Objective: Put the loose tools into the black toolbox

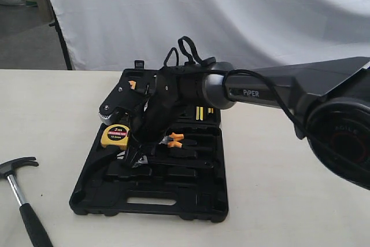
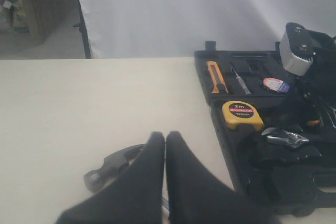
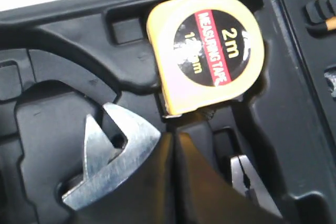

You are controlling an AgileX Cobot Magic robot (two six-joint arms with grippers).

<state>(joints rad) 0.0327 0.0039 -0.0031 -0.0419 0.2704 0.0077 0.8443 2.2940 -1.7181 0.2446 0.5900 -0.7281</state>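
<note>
- Wrench (image 3: 113, 156) is lying in the front half of the black toolbox (image 1: 196, 201), mid-desk, just beside the yellow tape measure (image 3: 207, 51).
- My right end effector (image 3: 170, 142) is sitting pressed together, pinching nothing, with its tips against the wrench head. I am judging this as seating the wrench.
- Hammer (image 1: 33, 224) is lying by the desk's left edge. My left end effector (image 2: 165, 142), also pressed together above it, is needing to spread first.
</note>
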